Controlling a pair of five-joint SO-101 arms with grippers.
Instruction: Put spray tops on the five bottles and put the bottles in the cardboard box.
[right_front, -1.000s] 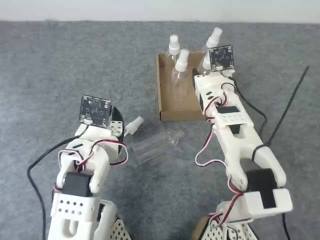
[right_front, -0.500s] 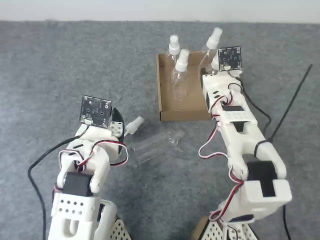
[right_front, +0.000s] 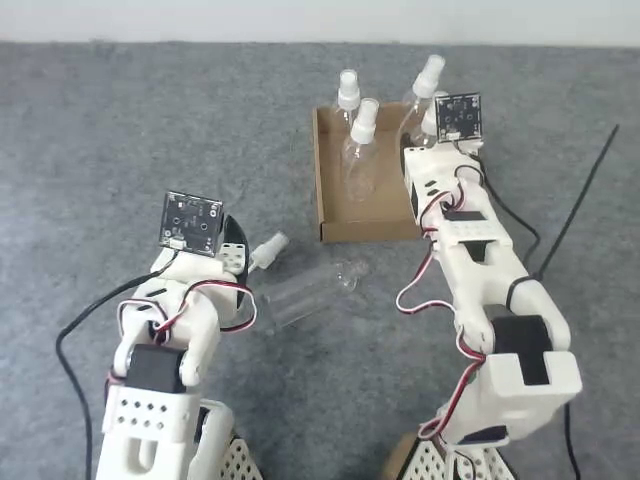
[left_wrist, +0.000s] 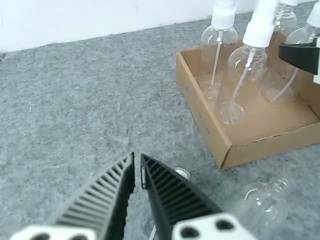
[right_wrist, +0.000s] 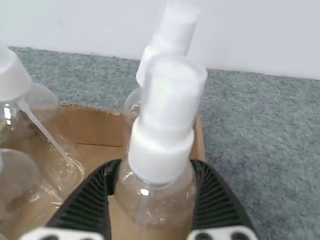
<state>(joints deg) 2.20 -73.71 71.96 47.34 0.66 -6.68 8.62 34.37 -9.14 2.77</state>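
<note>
High view: the right arm (right_front: 470, 250) has swung rightward over the last second, carrying the held bottle (right_front: 429, 117) from mid-box to the right side of the box (right_front: 368, 231) at upper centre. There is hardly any motion in the last half second. The left gripper (right_front: 236, 258), lower left, has not moved. Judgement: this is the placing step for the fourth bottle, and release looks due. Count: 5 bottles, of which 3 capped bottles (right_front: 360, 140) stand in the box, 1 capped bottle is in the right jaws, and 1 bare bottle (right_front: 305, 292) lies on the table (right_front: 150, 120) at centre. There is also 1 loose top (right_front: 268, 249) just beside the left gripper, and 1 box. Left wrist view: the left jaws are nearly pressed together with nothing between them. The loose top peeks out behind them at lower centre, the bare bottle lies at lower right with its neck open, and the box is at upper right. Right wrist view: the right gripper (right_wrist: 156, 172) pinches the held bottle at its shoulder, top upright, over the box floor near the right wall. I cannot tell whether its base touches down. Judgement: what is left is to cap the bare bottle and box it.
</note>
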